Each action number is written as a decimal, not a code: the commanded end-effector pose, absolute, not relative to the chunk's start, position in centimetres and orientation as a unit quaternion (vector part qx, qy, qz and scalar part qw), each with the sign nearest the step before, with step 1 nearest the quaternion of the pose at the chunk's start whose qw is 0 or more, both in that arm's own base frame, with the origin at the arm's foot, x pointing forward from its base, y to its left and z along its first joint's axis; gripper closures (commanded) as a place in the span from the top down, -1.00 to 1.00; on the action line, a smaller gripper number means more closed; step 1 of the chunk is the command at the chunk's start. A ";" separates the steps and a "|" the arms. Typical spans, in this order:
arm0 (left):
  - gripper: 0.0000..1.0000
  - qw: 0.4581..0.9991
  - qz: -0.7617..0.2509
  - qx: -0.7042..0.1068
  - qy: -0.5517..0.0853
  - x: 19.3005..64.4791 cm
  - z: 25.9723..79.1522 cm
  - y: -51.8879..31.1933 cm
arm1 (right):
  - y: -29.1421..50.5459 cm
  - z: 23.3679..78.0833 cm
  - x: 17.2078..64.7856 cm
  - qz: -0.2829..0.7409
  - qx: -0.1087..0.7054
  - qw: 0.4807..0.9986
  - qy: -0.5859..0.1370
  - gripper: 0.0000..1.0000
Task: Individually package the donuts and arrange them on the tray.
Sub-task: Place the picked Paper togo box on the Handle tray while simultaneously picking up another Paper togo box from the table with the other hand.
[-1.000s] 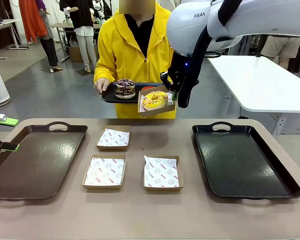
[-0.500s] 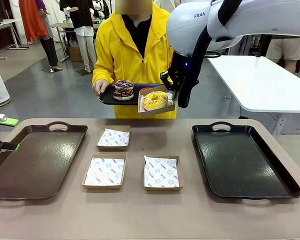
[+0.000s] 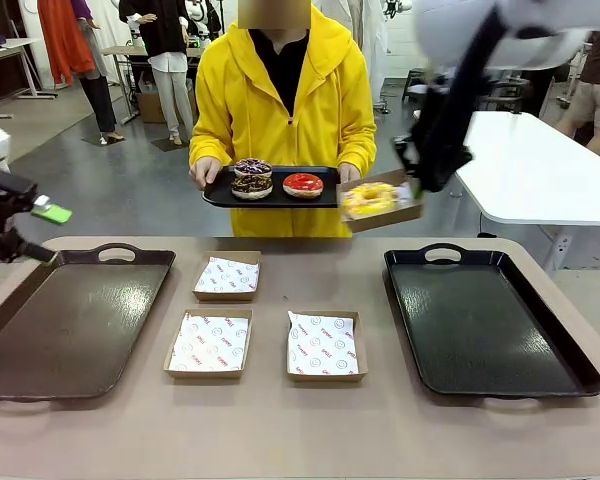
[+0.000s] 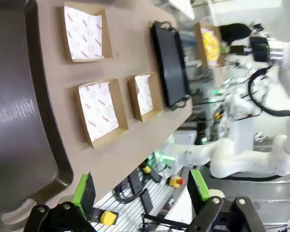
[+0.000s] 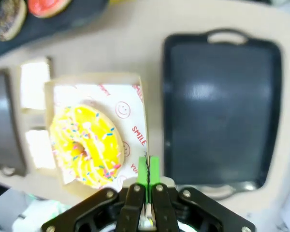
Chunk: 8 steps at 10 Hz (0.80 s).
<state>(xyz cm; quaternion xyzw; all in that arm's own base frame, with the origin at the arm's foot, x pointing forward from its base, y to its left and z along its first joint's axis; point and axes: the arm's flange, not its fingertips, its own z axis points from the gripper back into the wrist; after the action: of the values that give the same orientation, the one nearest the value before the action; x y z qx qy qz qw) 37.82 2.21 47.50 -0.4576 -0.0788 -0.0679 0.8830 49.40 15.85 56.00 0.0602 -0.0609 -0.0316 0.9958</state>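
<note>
right wrist view: the right gripper has its jaws clamped on the near rim of a box. the yellow donut sits inside, off to one side of the jaws, so the load hangs lopsided from the grip. the right tray lies lower down on the jaws' other side, bare, with its handle at the far end.

front view: the box hangs in the air past the far left corner of that tray, just beside the person's tray, which carries the red donut and two stacked chocolate donuts. setting it down likely calls for a swing towards the robot's right and a drop over the raised rim; nothing else stands in the way.

the left gripper hovers with jaws wide apart by the left tray, well apart from the load. three empty boxes lie between the trays.
</note>
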 end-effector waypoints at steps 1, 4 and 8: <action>1.00 0.922 -0.083 -0.377 -0.043 41.5 49.2 -0.7 | 10.0 54.8 48.6 -0.024 0.089 0.994 -0.059 -0.98; 1.00 0.959 -0.085 -0.270 -0.022 46.2 50.0 -6.9 | 4.2 51.5 49.3 0.007 0.088 0.992 -0.090 -0.98; 1.00 0.985 -0.066 -0.154 -0.034 52.7 46.5 -13.7 | 3.0 47.0 51.1 0.038 0.054 0.995 -0.069 -0.98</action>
<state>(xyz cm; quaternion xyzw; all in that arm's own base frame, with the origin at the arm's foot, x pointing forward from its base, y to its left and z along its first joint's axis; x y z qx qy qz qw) 51.19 -12.87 46.49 -0.1841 -0.0326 -0.0822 0.9789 50.82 3.19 47.53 0.0594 -0.0684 0.0274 0.9955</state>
